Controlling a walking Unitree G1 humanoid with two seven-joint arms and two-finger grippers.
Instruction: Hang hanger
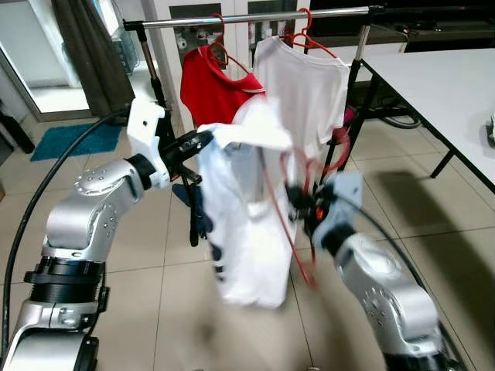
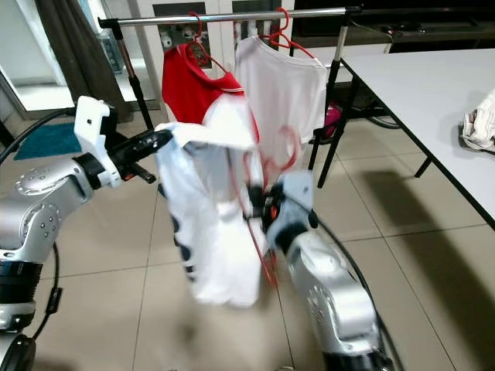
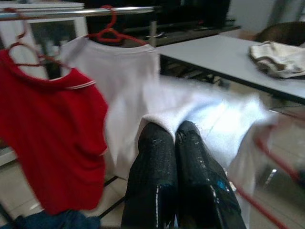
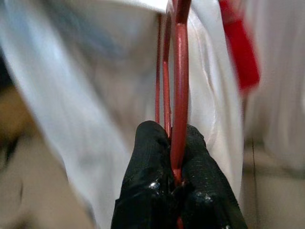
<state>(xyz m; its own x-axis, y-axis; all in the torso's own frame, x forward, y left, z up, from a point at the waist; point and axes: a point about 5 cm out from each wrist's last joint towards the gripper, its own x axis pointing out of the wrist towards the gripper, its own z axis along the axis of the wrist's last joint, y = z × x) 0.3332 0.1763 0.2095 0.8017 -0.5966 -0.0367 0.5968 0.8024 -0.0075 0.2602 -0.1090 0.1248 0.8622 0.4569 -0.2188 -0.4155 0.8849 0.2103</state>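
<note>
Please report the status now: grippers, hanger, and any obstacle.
Left gripper shut on white shirt. Right gripper shut on red hanger, below the rail. Rail already holds a red shirt and a white one.

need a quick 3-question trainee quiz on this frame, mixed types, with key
1. True or false: the right gripper has its jaws shut on the red hanger.
2. What does the left gripper pinch? A) white shirt B) red shirt C) rail
3. How many garments already hang on the rail?

Key:
1. True.
2. A, the white shirt, held out in front of the rack.
3. Two: a red shirt and a white one, each on a red hanger.
</note>
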